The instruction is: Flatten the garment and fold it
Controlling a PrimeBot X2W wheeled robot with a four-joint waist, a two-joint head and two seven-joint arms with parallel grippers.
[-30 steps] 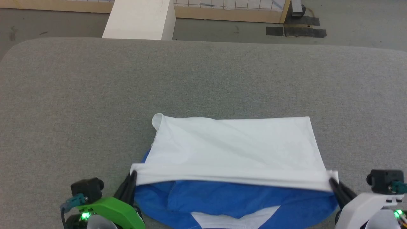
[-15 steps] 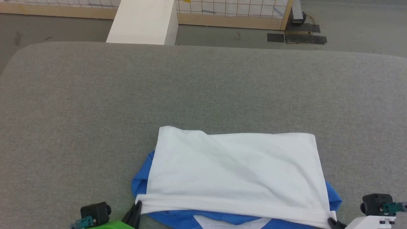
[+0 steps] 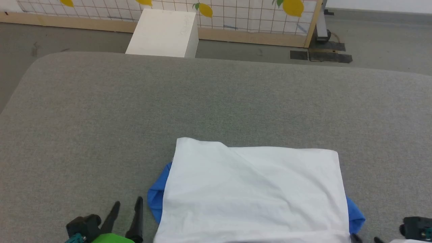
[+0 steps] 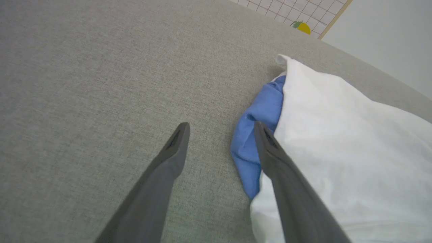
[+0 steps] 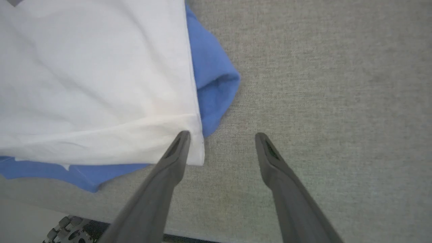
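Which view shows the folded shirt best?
Head view: nearly the whole shirt shows, white over blue. The left wrist view catches its left edge; the right wrist view, its near right corner.

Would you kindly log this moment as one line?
soft white-and-blue shirt: folded on grey fabric surface | left claw: open | right claw: open

The head view looks steeply down over the grey surface [image 3: 216, 101], a tiled panel [image 3: 236, 17] along its top edge. Both wrist views sit low and close, each sharing one side edge of the garment [image 3: 253, 195] with it.
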